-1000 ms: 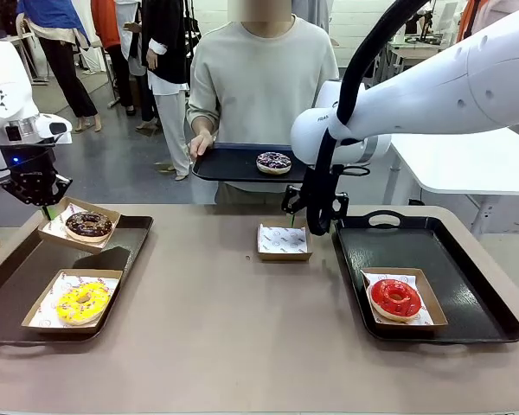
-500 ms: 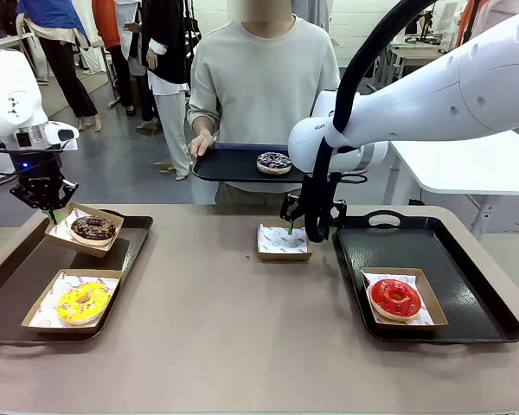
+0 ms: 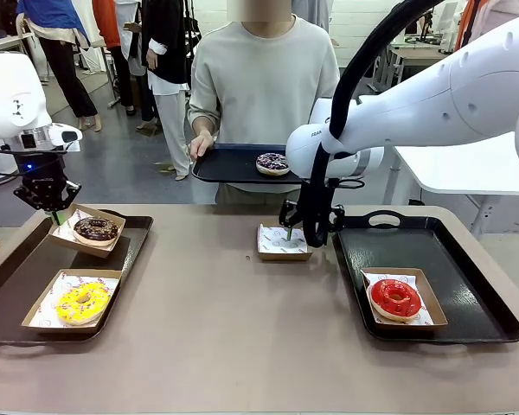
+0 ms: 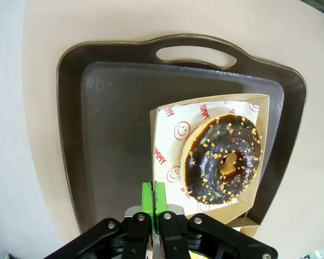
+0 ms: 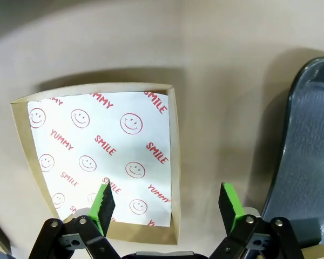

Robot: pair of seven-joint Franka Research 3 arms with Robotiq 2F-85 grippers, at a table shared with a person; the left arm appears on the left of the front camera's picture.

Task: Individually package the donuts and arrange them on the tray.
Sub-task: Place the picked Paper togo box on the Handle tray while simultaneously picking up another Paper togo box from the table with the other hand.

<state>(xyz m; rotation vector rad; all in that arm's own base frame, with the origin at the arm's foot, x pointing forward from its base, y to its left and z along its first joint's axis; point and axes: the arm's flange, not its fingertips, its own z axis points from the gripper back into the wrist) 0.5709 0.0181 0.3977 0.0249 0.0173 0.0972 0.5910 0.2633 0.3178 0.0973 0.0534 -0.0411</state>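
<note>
Left gripper (image 4: 154,195): green pads pressed together, pinching the near edge of the cardboard box (image 4: 262,116) that carried the chocolate donut (image 4: 222,159) just ahead.
Room, left: bare dark left tray (image 4: 113,124) spread beside the box; the handle cutout lay beyond it.
Right gripper (image 5: 167,203): jaws spread wide, holding nothing, straddling the side wall of an empty paper-lined box (image 5: 100,162).
Room, right: bare tabletop (image 5: 221,102) between that wall and the rounded rim of the right tray (image 5: 305,156).
Other donuts: yellow donut (image 3: 82,303) boxed on the left tray; glossy red donut (image 3: 395,297) boxed on the right tray; purple donut (image 3: 272,162) on the person's held tray (image 3: 229,164), beyond the right gripper.
</note>
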